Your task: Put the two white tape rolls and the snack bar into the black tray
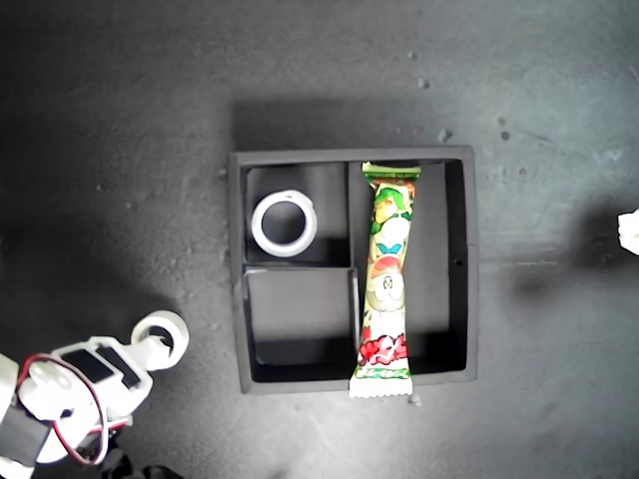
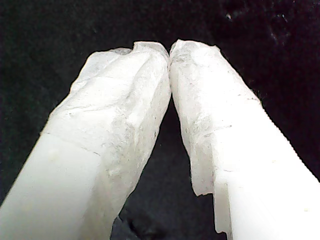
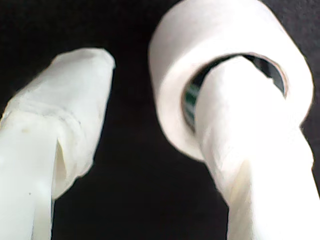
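Item, near: my second gripper, jaws spread, one finger threaded through the open centre of the smaller tape roll; the other finger stands apart from the roll's outer wall, so the roll is not pinched. A greenish inner core shows in the second wrist view only. In the exterior view this arm sits at the lower left corner, the roll well apart from the tray on the dark table.

Item, near: my first gripper, tips pressed together on nothing, dark surface below. The exterior view shows only a white scrap at its right edge, probably this arm.

Item, farther: black tray. The larger tape roll lies flat in the small compartment toward the exterior view's top. The snack bar lies in the long compartment, red-lettered end resting over the lower wall. The other small compartment is vacant.

Step in hand, judged: about to grip the last roll. Next move calls for closing on the roll's wall, then travelling over the tray wall to the vacant compartment.
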